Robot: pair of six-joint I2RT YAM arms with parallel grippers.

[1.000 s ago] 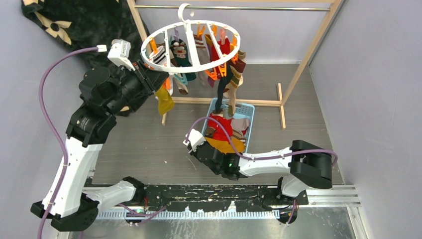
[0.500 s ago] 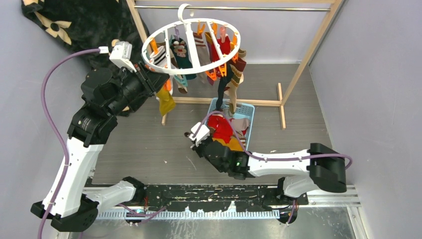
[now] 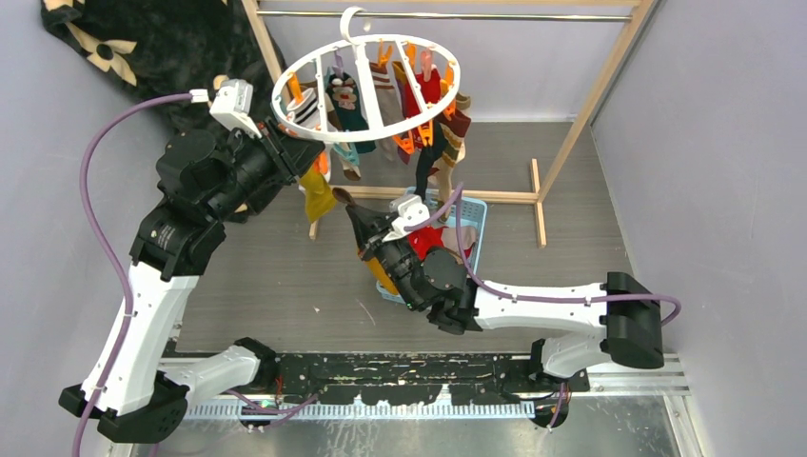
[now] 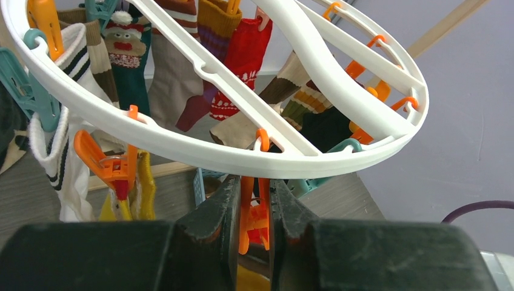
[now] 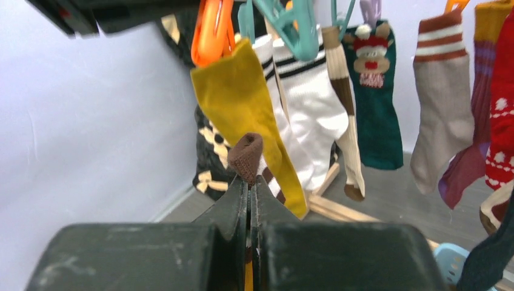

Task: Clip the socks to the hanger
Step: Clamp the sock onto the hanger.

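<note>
Left gripper (image 4: pixel 254 233): jaws nearly closed, pinching an orange clip (image 4: pixel 253 209) that dangles from the near rim of the hanger (image 4: pixel 182 145). Fingers (image 4: pixel 219 209) touch the clip on both sides.

Right gripper (image 5: pixel 250 194): jaws closed tight on a mustard sock (image 5: pixel 245 154), whose rounded brown end pokes up just above the fingertips. The rest of that sock hangs below the gripper. It's held up just beside a mustard sock (image 5: pixel 242 97) that hangs from another orange clip, below the hanger's left side.

In the top view the hanger hooks onto the top rail of the wooden rack (image 3: pixel 606 81), ring roughly level. Hung socks (image 5: pixel 373 91) fill most of the clips: white striped, teal reindeer, grey, red, striped brown.

Light blue basket (image 3: pixel 473 204) sits on the floor under the hanger, a red sock (image 3: pixel 428 238) in it, right arm partly covering it.
</note>
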